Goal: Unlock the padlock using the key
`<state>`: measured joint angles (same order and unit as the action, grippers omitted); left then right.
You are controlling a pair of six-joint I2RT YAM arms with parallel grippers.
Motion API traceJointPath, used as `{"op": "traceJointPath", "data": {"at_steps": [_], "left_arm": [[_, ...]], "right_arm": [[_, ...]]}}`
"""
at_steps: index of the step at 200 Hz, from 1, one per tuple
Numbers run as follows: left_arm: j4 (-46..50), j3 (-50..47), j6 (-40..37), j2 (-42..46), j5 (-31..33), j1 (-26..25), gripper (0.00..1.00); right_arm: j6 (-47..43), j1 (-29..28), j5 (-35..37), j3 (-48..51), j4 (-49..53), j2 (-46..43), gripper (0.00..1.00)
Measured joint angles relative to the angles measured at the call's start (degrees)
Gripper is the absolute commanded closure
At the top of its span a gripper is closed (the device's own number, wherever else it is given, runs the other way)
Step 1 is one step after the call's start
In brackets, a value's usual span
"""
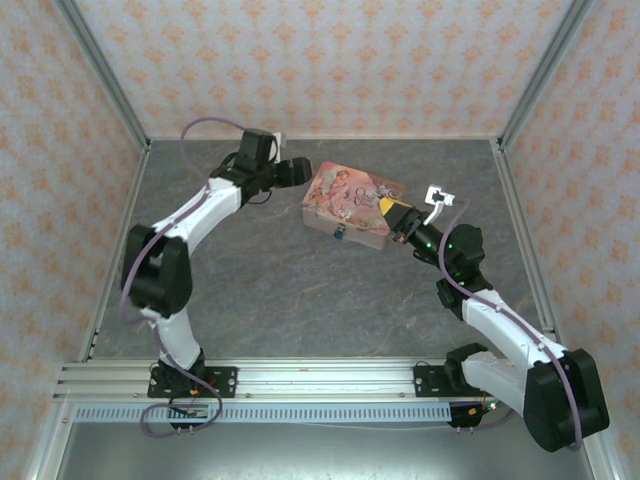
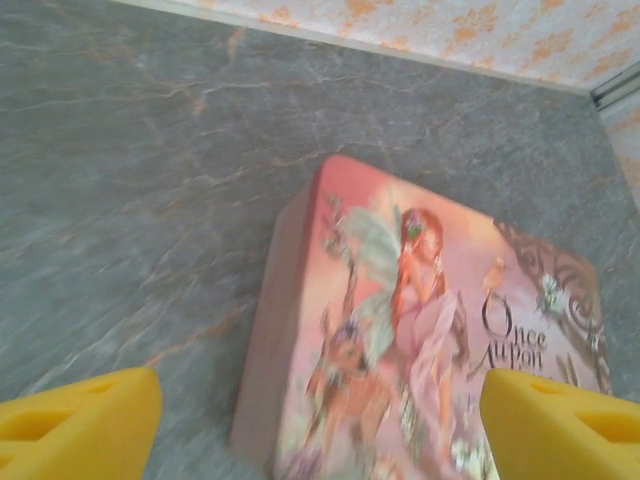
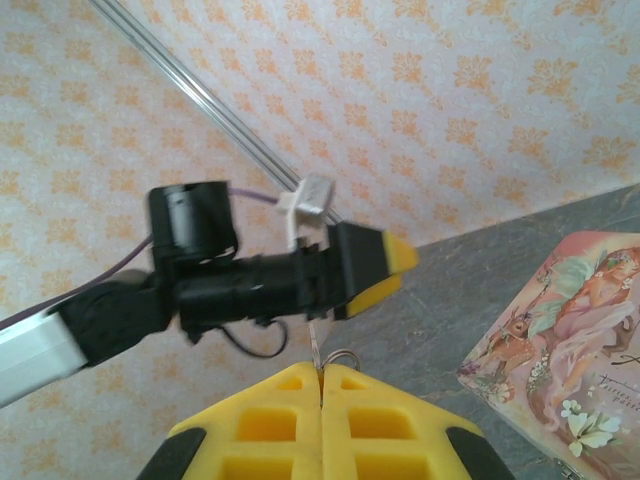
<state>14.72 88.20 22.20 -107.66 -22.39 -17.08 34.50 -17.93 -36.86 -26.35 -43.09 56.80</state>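
A pink illustrated tin [image 1: 352, 203] lies on the grey table, with the tiny teal padlock [image 1: 341, 236] hanging at its near side. My left gripper [image 1: 297, 170] hovers at the tin's left end. Its yellow fingers [image 2: 80, 425] stand wide open just left of the tin [image 2: 400, 330], with nothing between them. At the tin's right end is my right gripper [image 1: 396, 217], shut on the key [image 3: 317, 352]. The key's thin silvery blade and wire ring [image 3: 343, 357] stick out past the closed fingertips, and the blade points toward the left gripper [image 3: 372, 268] across the table.
Patterned walls with metal corner posts [image 1: 105, 80] enclose the grey table [image 1: 260, 290] on three sides. An aluminium rail [image 1: 320, 380] runs along the near edge between the arm bases. Bare tabletop lies in front of the tin.
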Motion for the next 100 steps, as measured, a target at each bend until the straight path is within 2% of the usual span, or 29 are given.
{"op": "traceJointPath", "data": {"at_steps": [47, 76, 100], "left_arm": [[5.11, 20.41, -0.66, -19.54, -4.72, -0.04, 0.12], [7.82, 22.60, -0.63, -24.55, -5.79, -0.04, 0.14], [7.23, 20.94, -0.70, -24.26, -5.79, -0.04, 0.16]], "right_arm": [[-0.31, 0.00, 0.02, -0.57, 4.07, -1.16, 1.00], [-1.18, -0.02, 0.00, -0.57, 6.75, -1.95, 1.00], [-1.99, 0.00, 0.02, -0.66, 8.70, -2.49, 1.00]]}}
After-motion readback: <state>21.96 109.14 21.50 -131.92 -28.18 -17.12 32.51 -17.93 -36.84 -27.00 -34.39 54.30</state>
